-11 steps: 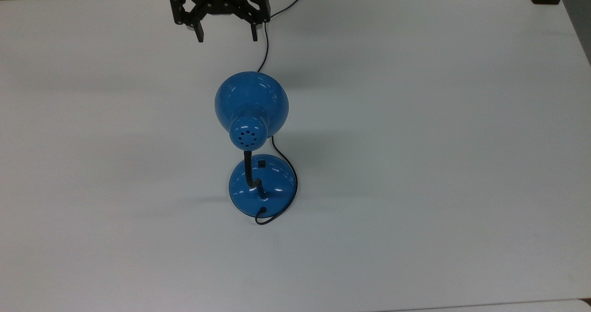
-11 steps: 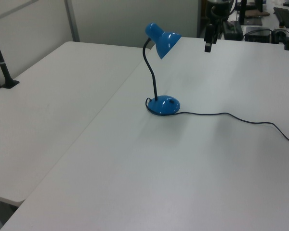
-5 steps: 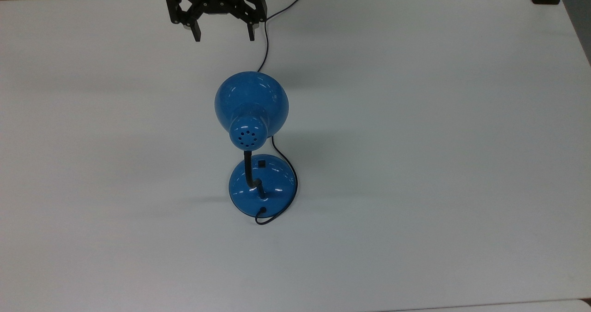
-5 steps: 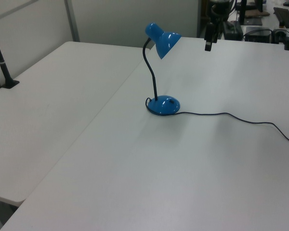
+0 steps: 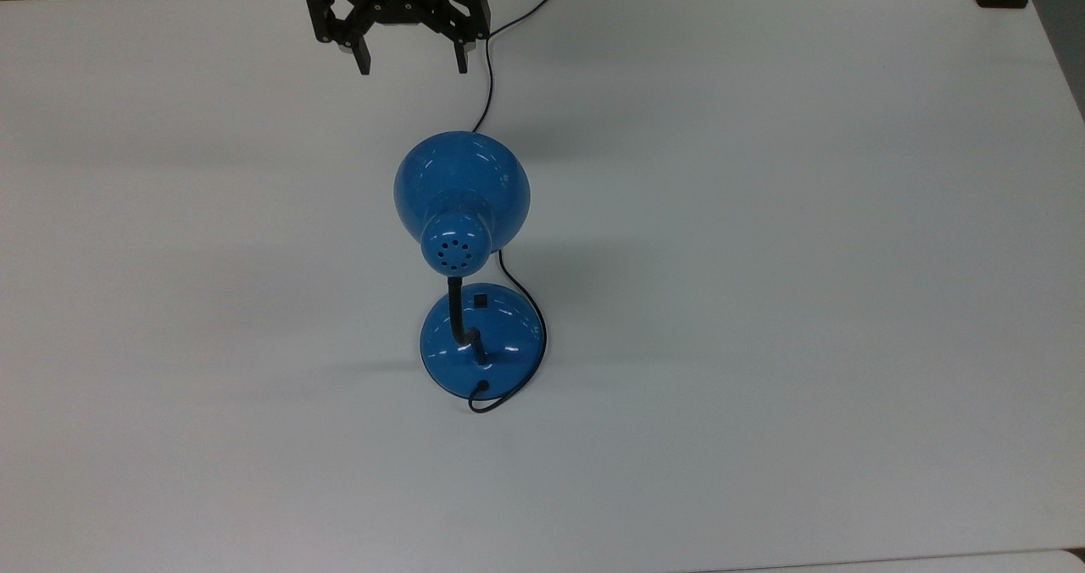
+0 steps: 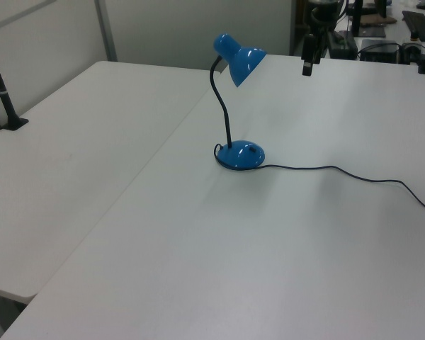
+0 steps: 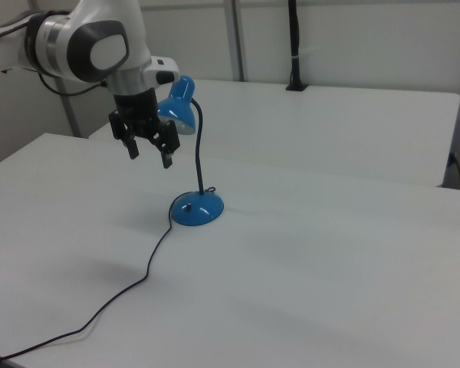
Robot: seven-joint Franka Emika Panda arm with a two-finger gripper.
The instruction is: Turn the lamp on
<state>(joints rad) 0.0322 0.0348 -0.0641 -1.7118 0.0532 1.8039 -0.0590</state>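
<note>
While the lamp [image 5: 471,293] stands mid-table [image 5: 763,302] in the top view, its round base [image 5: 481,342] lies nearest at 6 o'clock, the switch [image 5: 481,301] on the base's 12 o'clock side. From there the gooseneck [image 5: 459,310] rises and the shade [image 5: 462,187] points toward 12 o'clock (long axis 6 to 12). No lettering is legible. Farthest, at 12 o'clock, the gripper [image 5: 412,70] hangs above the cord [image 5: 487,81], fingers spread wide, holding nothing.

1 lamp [image 5: 462,191], 1 cord [image 7: 149,264], 2 white tables [image 6: 283,234], 1 gripper [image 5: 413,70].
</note>
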